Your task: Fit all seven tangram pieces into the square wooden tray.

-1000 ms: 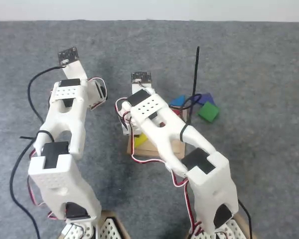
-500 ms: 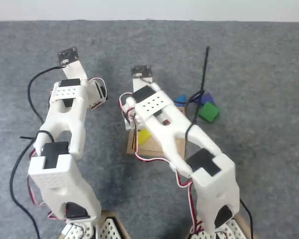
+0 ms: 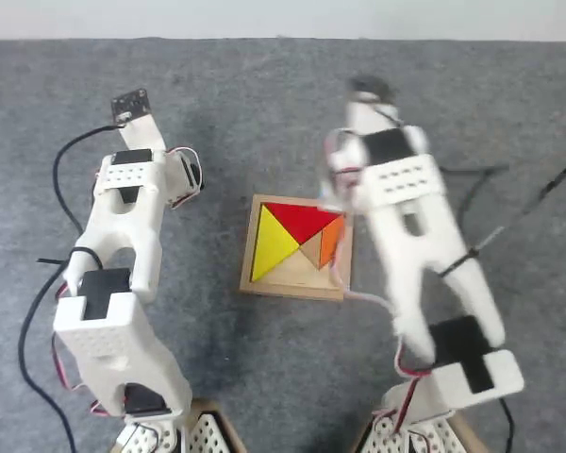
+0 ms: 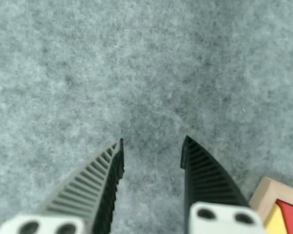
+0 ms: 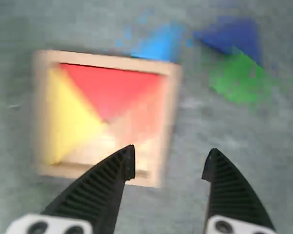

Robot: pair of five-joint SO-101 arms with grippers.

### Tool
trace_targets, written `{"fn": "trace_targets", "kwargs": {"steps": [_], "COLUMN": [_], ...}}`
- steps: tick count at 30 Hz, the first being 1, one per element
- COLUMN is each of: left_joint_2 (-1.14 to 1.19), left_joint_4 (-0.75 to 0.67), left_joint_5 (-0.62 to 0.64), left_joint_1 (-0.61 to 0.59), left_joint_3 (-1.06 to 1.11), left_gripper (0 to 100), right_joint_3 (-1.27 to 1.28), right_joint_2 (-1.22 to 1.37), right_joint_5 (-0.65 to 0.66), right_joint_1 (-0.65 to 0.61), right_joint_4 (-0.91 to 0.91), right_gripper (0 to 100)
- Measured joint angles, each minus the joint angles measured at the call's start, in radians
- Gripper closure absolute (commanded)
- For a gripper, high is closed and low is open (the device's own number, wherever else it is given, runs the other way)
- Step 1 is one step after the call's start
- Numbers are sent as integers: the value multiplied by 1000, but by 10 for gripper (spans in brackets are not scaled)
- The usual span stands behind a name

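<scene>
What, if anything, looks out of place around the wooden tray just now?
Nothing looks damaged, but three pieces lie outside the tray on the carpet: a light blue piece beside its rim, with a dark blue piece and a green piece further off.

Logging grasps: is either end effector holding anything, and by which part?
Nothing is held. The left end effector is open over carpet; the right end effector is open, empty, near the tray.
</scene>
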Motion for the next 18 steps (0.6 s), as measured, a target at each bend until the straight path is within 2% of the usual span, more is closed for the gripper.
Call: {"fn": "trace_targets", "kwargs": {"steps": [4,10,14,18], "left_joint_2": [0,0,0,0], "left_joint_4": [0,0,0,0], "left_joint_5": [0,-2,-2,-2], "left_joint_1": [0,0,0,0], "left_joint_3": [0,3,3,3], "left_gripper": [808,808,808,808], "right_joint_3": [198,281,282,288], "right_joint_2": [0,0,0,0], "right_joint_5": [41,86,-60,-203], "right_joint_1": [89,94,109,140], "right_joint_4": [-83,-319,-454,-483], "right_gripper": [761,760,760,760]}}
